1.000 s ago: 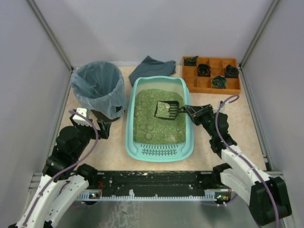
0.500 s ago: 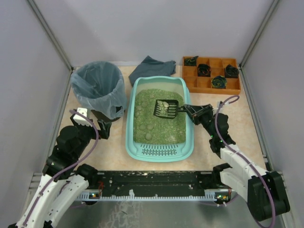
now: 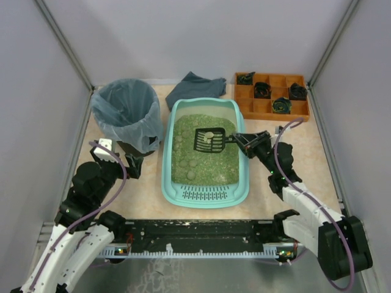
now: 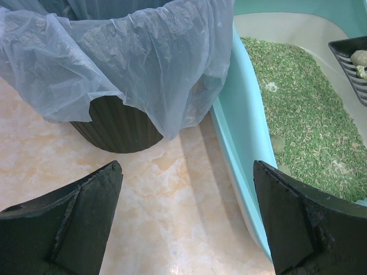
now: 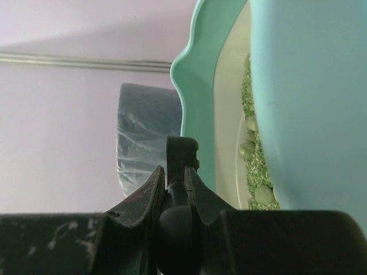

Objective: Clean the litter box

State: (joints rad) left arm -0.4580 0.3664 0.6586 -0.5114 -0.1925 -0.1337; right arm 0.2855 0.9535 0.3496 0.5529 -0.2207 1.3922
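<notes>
Over the tabletop (image 3: 305, 159), your right gripper (image 3: 243, 141) clamps the scoop (image 3: 209, 140), clumps (image 3: 209, 135) aboard, above the litter box (image 3: 204, 192); your left gripper (image 3: 135, 165) gapes empty beside the bin (image 3: 143, 134)

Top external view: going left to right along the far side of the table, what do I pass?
lined bin → grey cloth → orange compartment tray
</notes>
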